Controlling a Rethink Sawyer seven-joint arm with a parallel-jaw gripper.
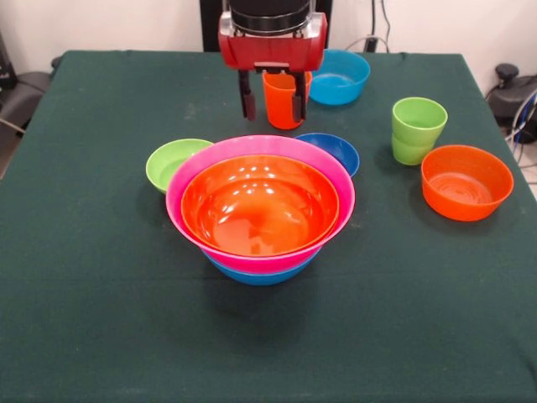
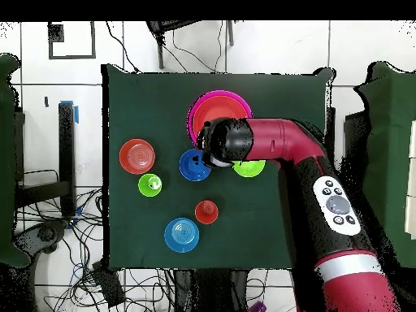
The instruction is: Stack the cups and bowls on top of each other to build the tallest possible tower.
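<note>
Green cloth is covering the table [image 1: 101, 319] I'm working over, white floor tiles and loose cables showing around it from overhead. Tower [image 1: 260, 210] is sitting mid-table: large orange bowl [image 1: 260, 206] nesting in the large pink bowl [image 1: 186, 189], blue bowl [image 1: 260, 275] peeking out underneath. Small lime green bowl [image 1: 172, 161] is touching the pile's left side in the front view, dark blue bowl [image 1: 336, 149] tucking in behind its right rim. Gripper [image 1: 273, 107] is hanging just behind the pile, fingers spread apart and holding nothing; the orange cup [image 1: 281, 101] is standing upright on the cloth farther back, seen between the fingers, apart from them in the overhead view. Light blue bowl [image 1: 340, 77] is sitting beside that cup toward the far edge. One lime green cup is standing off to the right, with the smaller orange bowl [image 1: 466, 181] just beside it, nearer the camera. Arm [image 2: 284, 142] is reaching across from overhead, covering part of the pile.
</note>
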